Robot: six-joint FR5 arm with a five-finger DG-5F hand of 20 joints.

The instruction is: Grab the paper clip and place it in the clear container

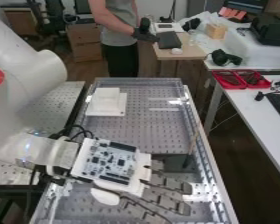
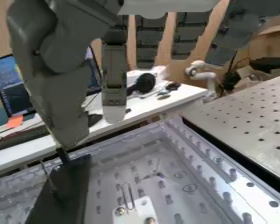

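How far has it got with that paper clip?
Nothing looks done yet: what seems to be the paper clip stands at a small white plate. The hand has straight fingers and appears to hold nothing. Left: grabbing the clip, then placing it.

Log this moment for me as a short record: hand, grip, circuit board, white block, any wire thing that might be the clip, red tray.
Hand: above the bench's near end
Fingers: straight, open
Grip: nothing seen held
Circuit board: mounted on the hand's back
White block: bench's far part, left side in the high view
Wire loop: by a small white plate; possibly the clip, cannot confirm
Red tray: on the side table, right in the high view
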